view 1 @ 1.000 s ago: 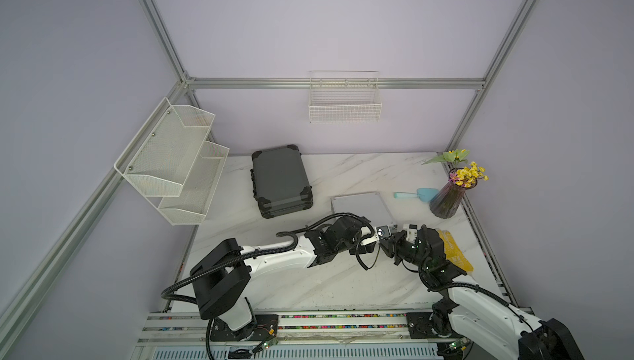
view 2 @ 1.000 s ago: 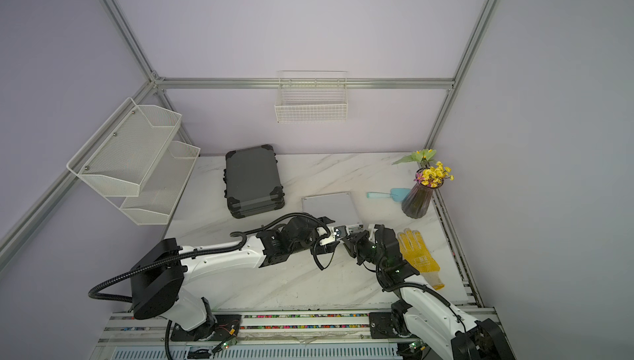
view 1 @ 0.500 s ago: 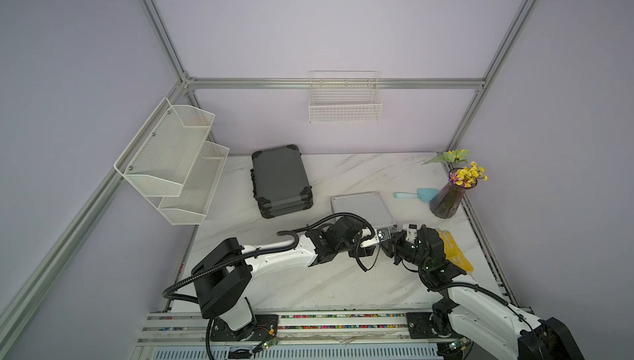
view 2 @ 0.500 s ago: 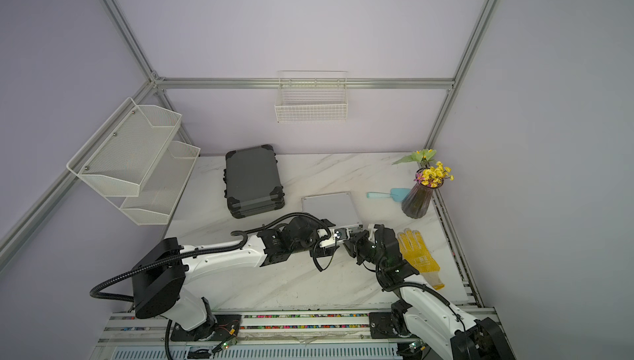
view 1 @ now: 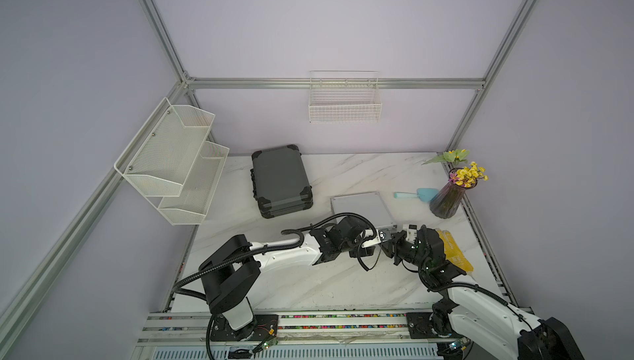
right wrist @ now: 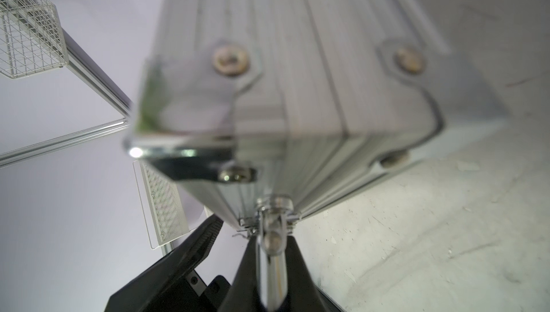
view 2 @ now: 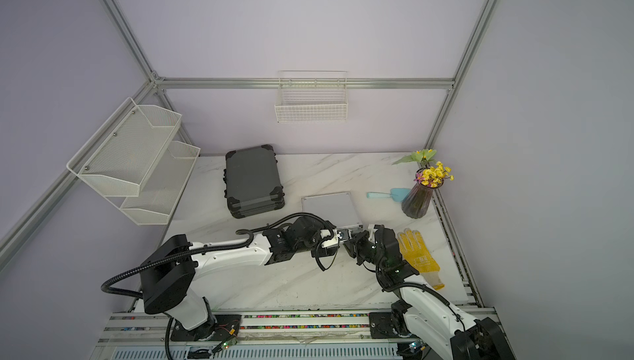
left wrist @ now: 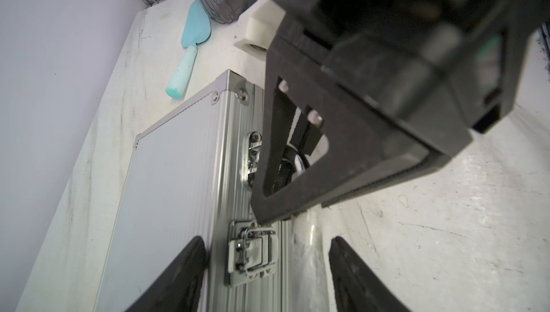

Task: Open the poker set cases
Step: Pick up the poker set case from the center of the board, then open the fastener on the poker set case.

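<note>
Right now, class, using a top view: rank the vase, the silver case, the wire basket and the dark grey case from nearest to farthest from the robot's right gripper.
Measured from the right gripper:
1. The silver case: its near corner is right at the gripper.
2. The vase: on the right, by the table's edge.
3. The dark grey case: on the left, towards the back.
4. The wire basket: up on the back wall.

Two flat poker set cases lie here: one larger dark grey case (view 1: 279,180) with black corner guards and one smaller ribbed silver aluminium case (view 1: 360,204), which shows two chrome latches (left wrist: 251,254). One purple glass vase (view 1: 444,200) of yellow flowers has one pale blue plastic scoop (view 1: 417,195) just beside it and one yellow knitted glove (view 2: 417,255) near it. Well apart from the vase hang one white wire basket (view 1: 344,107) and one two-tier white mesh rack (view 1: 171,162).
</note>
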